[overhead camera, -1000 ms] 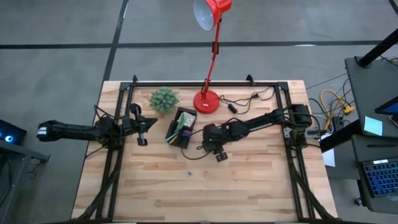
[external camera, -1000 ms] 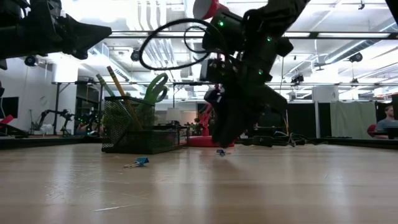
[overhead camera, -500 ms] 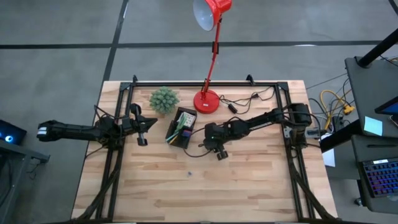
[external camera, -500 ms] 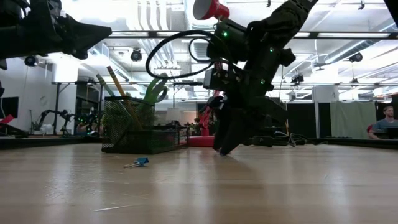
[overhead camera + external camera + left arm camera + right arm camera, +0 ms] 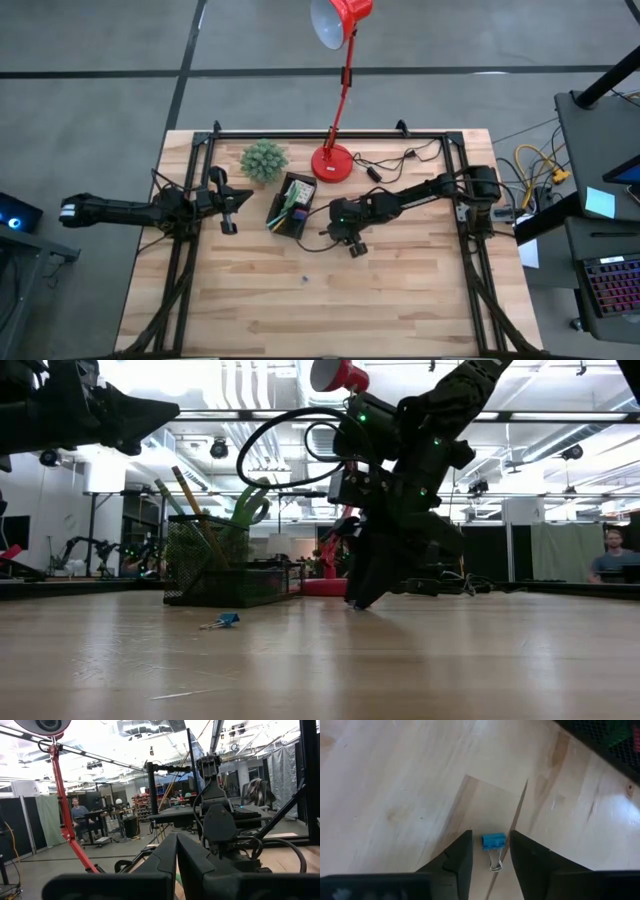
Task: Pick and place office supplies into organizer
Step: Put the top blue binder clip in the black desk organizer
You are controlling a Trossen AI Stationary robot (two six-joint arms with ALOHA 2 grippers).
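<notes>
Left arm: your left gripper [image 5: 228, 208] is parked at the table's left side, just left of the organizer, hanging above the wood. In the left wrist view its two fingers lie pressed together with nothing between them.

Organizer: the black mesh organizer [image 5: 291, 204] sits left of the right arm, in front of the plant [image 5: 264, 160] and the red lamp [image 5: 333, 160]. Pencils and green-handled scissors [image 5: 251, 500] already stand in it.

Loose clip: a second blue clip [image 5: 221, 621] lies on the bare wood in front of the organizer, well apart from both grippers.

Right arm: your right gripper [image 5: 490, 851] is down at the tabletop just right of the organizer, fingers spread, straddling a small blue binder clip [image 5: 493, 841]. The clip lies flat on the wood between the fingers [image 5: 462, 852], wire loops pointing back toward the wrist; you're not touching it on either side that I can see.

Step in hand: you're lined up on the pick, grasp not yet made.

Next move: close squarely on the clip's blue body, not the wire loops, lift clear, then carry it the short way left and drop it into an open compartment.
</notes>
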